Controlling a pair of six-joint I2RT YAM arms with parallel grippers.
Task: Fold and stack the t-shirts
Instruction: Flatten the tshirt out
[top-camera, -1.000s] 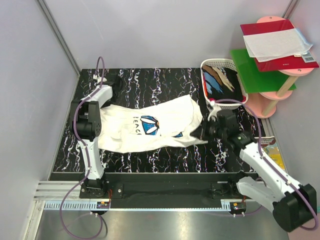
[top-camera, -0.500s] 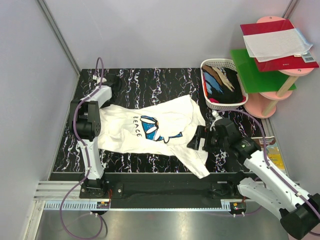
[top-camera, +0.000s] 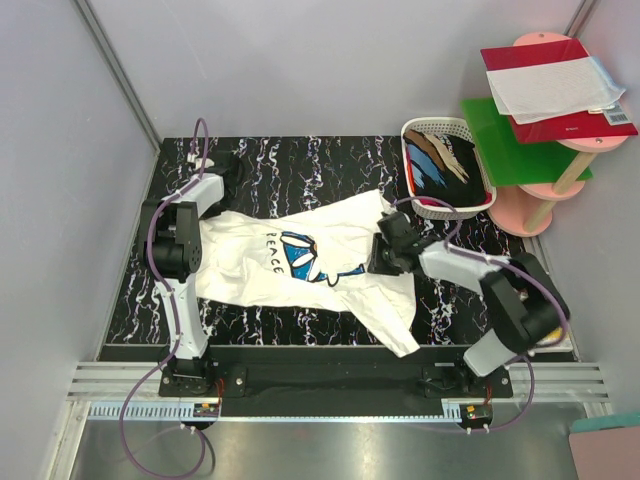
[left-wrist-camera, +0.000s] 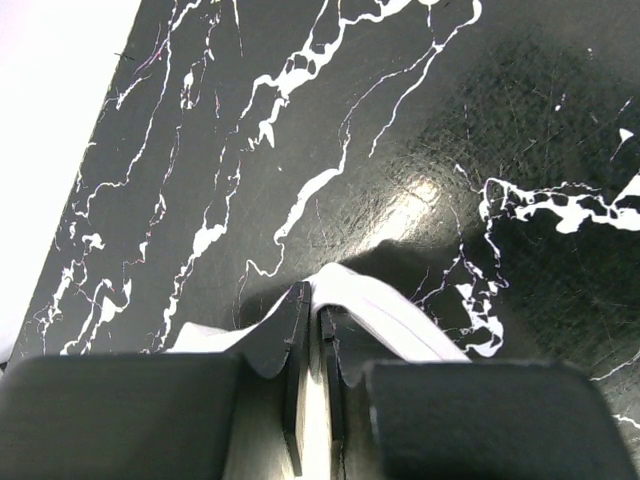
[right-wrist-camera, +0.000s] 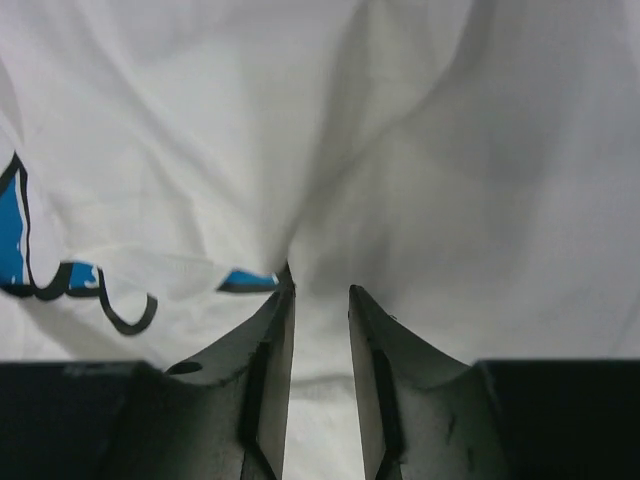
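The large white t-shirt (top-camera: 240, 255) with the blue print and the word PEACE lies spread across the black marbled table (top-camera: 300, 165). One loose flap reaches toward the front edge. My left gripper (top-camera: 205, 205) sits at the shirt's far left corner. In the left wrist view this gripper (left-wrist-camera: 315, 300) is shut on a raised fold of white cloth (left-wrist-camera: 385, 310). My right gripper (top-camera: 383, 255) is down on the shirt's right part beside the print. Seen from the right wrist, it (right-wrist-camera: 320, 290) stands open with a narrow gap, and white cloth (right-wrist-camera: 450, 150) lies between the fingers.
A white plastic basket (top-camera: 437, 125) at the back right of the table holds dark, blue and tan t-shirts (top-camera: 445, 165). Right of it stands a pink shelf stand with a green board (top-camera: 520, 140) and a red folder under white paper (top-camera: 555, 85).
The right gripper let go of the shirt's right corner, which dropped toward the front edge. It then swung back left onto the shirt near the print, its jaws narrowing. The left gripper has not moved.
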